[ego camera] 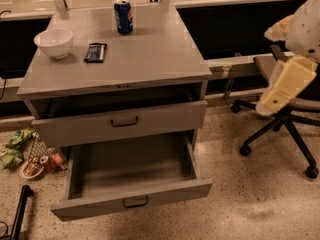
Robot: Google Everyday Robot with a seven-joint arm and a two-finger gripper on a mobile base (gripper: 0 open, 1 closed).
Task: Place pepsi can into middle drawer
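The pepsi can (123, 16), blue with a silver top, stands upright at the back of the grey cabinet top (150, 54). Below the top, a drawer with a dark handle (124, 121) is pulled out a little, with a dark gap above it. The lowest drawer (132, 171) is pulled far out and holds nothing. My gripper (281, 86), a cream-coloured part on the white arm, hangs at the right edge in front of an office chair. It is well to the right of the cabinet and far from the can, and it holds nothing that I can see.
A white bowl (54, 42) and a flat dark snack bar (95, 52) lie on the left of the cabinet top. A black office chair (280, 129) stands at the right. Snack bags and small items (22, 151) lie on the floor at the left.
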